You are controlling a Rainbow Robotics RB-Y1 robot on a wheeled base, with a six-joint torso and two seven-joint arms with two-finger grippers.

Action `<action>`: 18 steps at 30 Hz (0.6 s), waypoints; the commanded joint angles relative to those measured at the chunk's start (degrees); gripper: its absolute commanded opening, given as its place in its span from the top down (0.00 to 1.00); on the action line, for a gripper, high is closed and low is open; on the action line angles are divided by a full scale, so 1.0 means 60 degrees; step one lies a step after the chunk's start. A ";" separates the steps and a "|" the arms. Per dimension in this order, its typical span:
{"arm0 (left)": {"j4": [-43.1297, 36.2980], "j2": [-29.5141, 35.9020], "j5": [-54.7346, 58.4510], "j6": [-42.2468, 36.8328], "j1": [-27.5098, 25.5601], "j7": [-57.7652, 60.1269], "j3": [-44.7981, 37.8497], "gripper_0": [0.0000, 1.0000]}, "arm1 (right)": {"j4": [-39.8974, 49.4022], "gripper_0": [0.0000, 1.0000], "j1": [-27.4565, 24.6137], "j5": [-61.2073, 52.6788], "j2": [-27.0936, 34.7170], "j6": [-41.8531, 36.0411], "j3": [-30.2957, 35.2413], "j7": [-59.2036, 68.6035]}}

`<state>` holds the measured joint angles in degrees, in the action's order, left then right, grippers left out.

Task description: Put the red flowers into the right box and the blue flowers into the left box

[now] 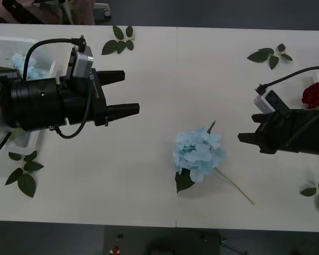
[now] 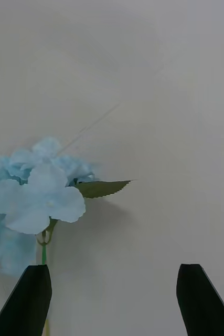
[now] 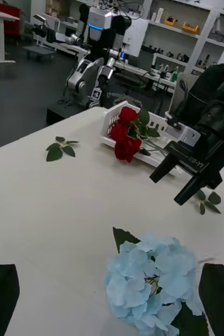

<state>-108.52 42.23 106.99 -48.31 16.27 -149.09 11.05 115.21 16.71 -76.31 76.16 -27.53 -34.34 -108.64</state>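
1. Front view: 1 blue flower point(image 1: 199, 153) lies on the white table point(image 1: 165, 69) between the arms, its stem running toward the table's near-right, head toward the far-left. The left gripper point(image 1: 128, 93) hovers with black fingers spread, empty, pointing toward the table's centre. The right gripper point(image 1: 245, 137) faces it from the other side; its fingers are apart. A second blue flower point(image 1: 22, 65) lies in the left box point(image 1: 21, 41), partly hidden by the left arm. 1 red flower point(image 1: 315, 94) is cut off at the right edge. 4 loose leaf sprigs point(image 1: 118, 41) lie scattered.

2. Right wrist view: the right gripper's 2 black fingers point(image 2: 27, 304) stand wide apart, holding nothing; the blue flower's head is cut off at the frame edge, 1 serrated leaf point(image 2: 102, 187) sticking out.

3. Left wrist view: the blue flower sits between the left gripper's open fingers point(image 3: 0, 294), untouched. Beyond, 3 red flowers point(image 3: 125, 131) spill over the rim of the right box point(image 3: 112, 116), blooms toward the table's centre.
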 commanded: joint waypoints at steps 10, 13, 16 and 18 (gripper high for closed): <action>-0.0150 -0.0168 -0.0224 -0.0562 0.0012 -0.0435 -0.0436 0.00 | 0.1306 0.30 -0.0807 0.0165 0.1238 0.0252 -0.0093 0.0528; -0.0150 -0.0168 -0.0224 -0.0562 0.0012 -0.0435 -0.0436 0.00 | 0.1291 0.30 -0.1319 0.0546 0.1091 0.0443 -0.0093 0.0425; -0.0150 -0.0168 -0.0224 -0.0562 0.0012 -0.0435 -0.0436 0.00 | 0.1145 0.30 -0.1671 0.1308 0.0710 0.0428 -0.0093 0.0411; -0.0150 -0.0168 -0.0224 -0.0562 0.0012 -0.0435 -0.0436 0.00 | 0.1013 0.31 -0.1759 0.1644 0.0447 0.0311 -0.0107 0.0411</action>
<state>-108.51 40.62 105.57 -51.60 16.27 -149.10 8.65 121.74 6.29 -67.77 81.18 -25.06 -35.89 -106.64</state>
